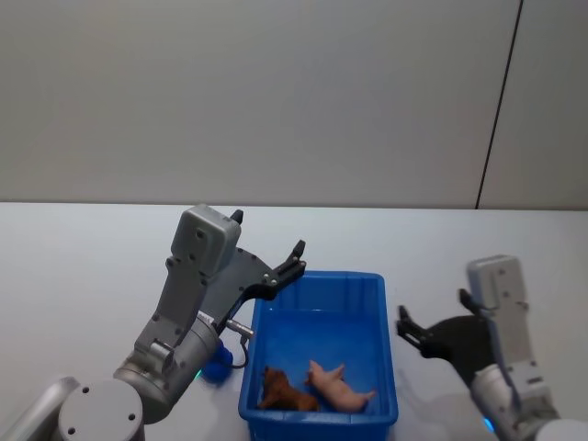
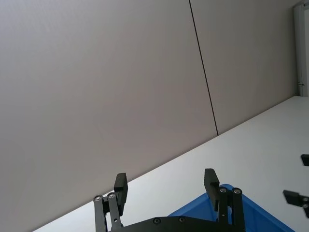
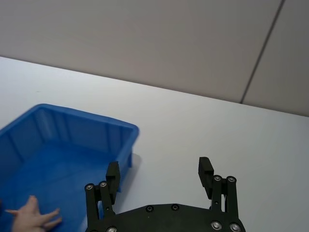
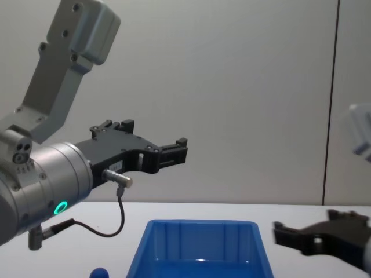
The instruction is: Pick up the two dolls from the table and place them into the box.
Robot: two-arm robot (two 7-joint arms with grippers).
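Large bright blue plastic rectangular bin [image 1: 349, 289] sits on the white table [image 1: 92, 248], centred in front of the robot. A grey wall stands behind.

Inside the bin, at its near end:
- A small shaggy brown doll [image 1: 283, 391] lies toward the left wall.
- A small pale pink eared doll [image 1: 342, 390] lies just beside it on the right.
- The right wrist view catches the pink doll [image 3: 33, 216] on the floor of the bin [image 3: 72, 126].

A small rounded blue doll [image 1: 217, 369] rests on the table outside the bin. It is just beside the left wall and partly hidden by the left arm. The chest view shows the blue doll [image 4: 98, 272] low down, left of the bin [image 4: 200, 237].

Left gripper [image 1: 268, 235] hangs in the air over the bin's far left corner, fingers spread wide with nothing between them. In the chest view the left gripper [image 4: 155, 133] is well above the rim, pointing right. In its own wrist view the left gripper [image 2: 165, 180] has its jaws apart, with a corner of the bin [image 2: 253, 220] below.

Right gripper [image 1: 434, 310] is low, to the right of the bin and clear of its wall. Its fingers are apart and empty, aimed toward the bin. The chest view puts the right gripper [image 4: 304, 227] near rim height. In its own wrist view the right gripper [image 3: 159, 169] is over bare table beside the bin.
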